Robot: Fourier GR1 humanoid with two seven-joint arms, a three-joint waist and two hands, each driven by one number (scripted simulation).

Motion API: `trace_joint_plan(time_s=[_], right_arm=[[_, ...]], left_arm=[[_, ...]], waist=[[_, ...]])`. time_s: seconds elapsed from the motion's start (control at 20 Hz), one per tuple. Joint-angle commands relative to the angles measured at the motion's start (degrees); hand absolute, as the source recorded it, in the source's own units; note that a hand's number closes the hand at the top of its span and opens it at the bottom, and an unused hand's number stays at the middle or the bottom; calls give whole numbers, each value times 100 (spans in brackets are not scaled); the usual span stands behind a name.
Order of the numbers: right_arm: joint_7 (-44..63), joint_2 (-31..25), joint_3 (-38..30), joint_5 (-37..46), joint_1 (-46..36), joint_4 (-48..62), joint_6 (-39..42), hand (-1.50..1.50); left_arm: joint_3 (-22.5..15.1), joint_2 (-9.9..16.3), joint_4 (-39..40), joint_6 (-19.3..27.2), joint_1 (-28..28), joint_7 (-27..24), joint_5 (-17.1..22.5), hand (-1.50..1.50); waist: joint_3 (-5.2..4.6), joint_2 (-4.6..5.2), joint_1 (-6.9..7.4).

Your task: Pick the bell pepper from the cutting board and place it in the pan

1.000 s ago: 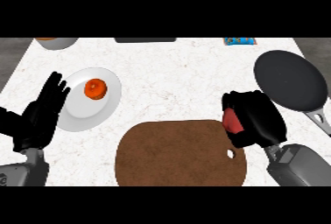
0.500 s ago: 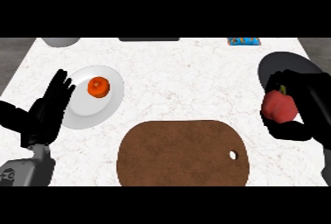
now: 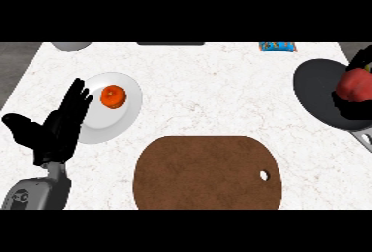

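Red bell pepper [image 3: 355, 83] over the pan [image 3: 314, 88], apparently clasped in the half-hidden right hand [image 3: 349, 109].

One head cam, steep down on counter [image 3: 203, 98], near.

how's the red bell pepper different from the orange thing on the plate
The bell pepper is red and larger; the orange item is smaller. The pepper sits over the dark pan at the right hand; the orange item lies untouched on the white plate. Both look rounded.
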Motion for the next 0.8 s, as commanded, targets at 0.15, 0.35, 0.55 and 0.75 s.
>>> trace_joint_plan(time_s=[0.15,0.35,0.55,0.75], right_arm=[[-1562,-194,-919,-271,-615,2391,-614,150],[-2601,-99,-1109,-246,-844,3868,-1204,150],[-3701,-430,-1356,-360,-1512,5343,-1224,150],[-4303,-116,-1294,-252,-1961,6342,-1478,150]], left_arm=[[193,44,216,-180,-178,-116,109,0],[151,83,-192,-209,-48,94,126,0],[247,106,225,-285,-405,115,186,0],[84,-61,238,-164,-574,104,32,0]], waist=[[2,24,63],[8,37,142],[14,90,200],[18,104,236]])
